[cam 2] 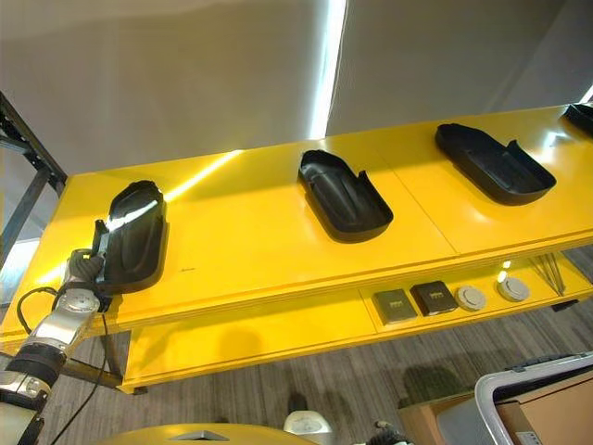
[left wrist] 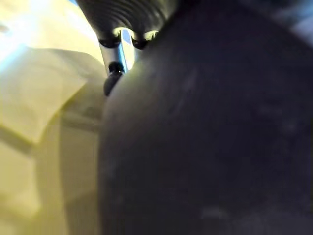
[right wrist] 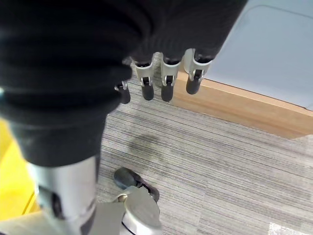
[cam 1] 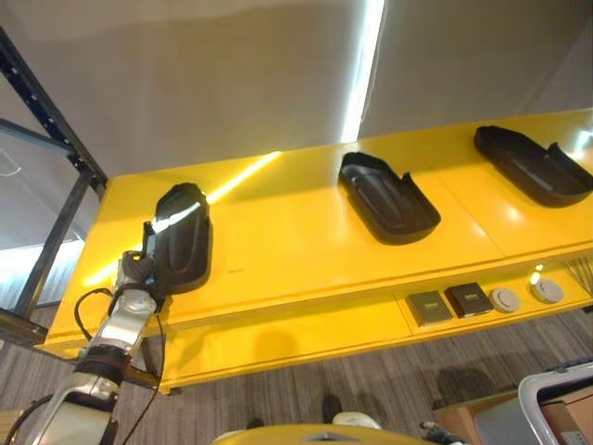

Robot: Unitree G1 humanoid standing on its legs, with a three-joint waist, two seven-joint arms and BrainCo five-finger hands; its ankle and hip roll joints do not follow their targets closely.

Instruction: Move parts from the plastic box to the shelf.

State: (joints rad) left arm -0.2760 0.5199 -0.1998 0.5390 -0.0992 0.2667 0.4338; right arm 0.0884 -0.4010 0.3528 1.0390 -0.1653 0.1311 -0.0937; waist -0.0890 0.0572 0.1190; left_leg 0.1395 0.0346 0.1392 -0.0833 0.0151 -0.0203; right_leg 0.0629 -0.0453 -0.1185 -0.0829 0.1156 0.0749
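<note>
Three black moulded parts lie in a row on the yellow shelf top [cam 1: 287,241]: one at the left [cam 1: 182,234], one in the middle [cam 1: 387,197], one at the right [cam 1: 533,164]. The tip of another part [cam 2: 581,115] shows at the far right edge. My left hand [cam 1: 137,272] is at the near left corner of the left part, its fingers curled on that edge; in the left wrist view this part [left wrist: 210,137] sits right against the hand. My right hand [right wrist: 167,83] hangs low over the carpet beside a wooden-edged box, fingers relaxed and empty.
A grey plastic box [cam 1: 556,400] stands on the floor at the lower right. The shelf's lower level holds two small dark square items [cam 1: 429,307] and two white discs [cam 1: 506,298]. A dark metal rack frame [cam 1: 57,139] rises at the left.
</note>
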